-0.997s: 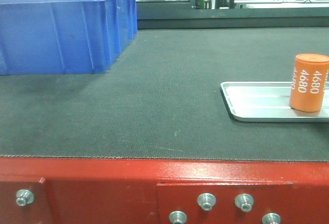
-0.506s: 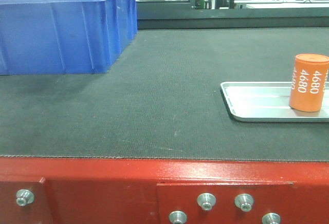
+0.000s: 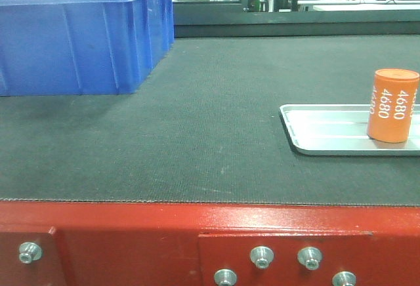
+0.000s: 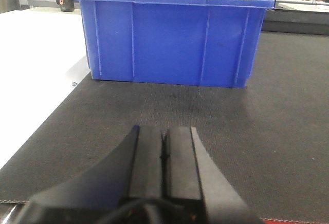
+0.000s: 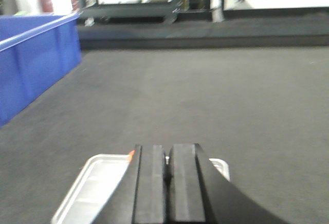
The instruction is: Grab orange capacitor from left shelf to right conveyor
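Note:
The orange capacitor (image 3: 392, 105), marked "4680", stands upright on a flat silver tray (image 3: 321, 128) at the right of the dark grey conveyor belt (image 3: 210, 122), behind its red bolted front edge (image 3: 131, 240). My left gripper (image 4: 164, 136) is shut and empty, low over the belt, facing a blue bin (image 4: 169, 34). My right gripper (image 5: 167, 154) is shut and empty above the tray (image 5: 92, 188). A sliver of orange (image 5: 131, 153) shows at its left finger. The left shelf is out of view. Neither gripper shows in the front view.
The large blue plastic bin (image 3: 79, 43) stands at the belt's back left. A white surface (image 4: 36, 64) borders the belt's left side. Racks and benches stand beyond the belt's far edge (image 5: 154, 8).
The whole front view has shifted a few pixels to the left. The capacitor still stands on the tray in the same place.

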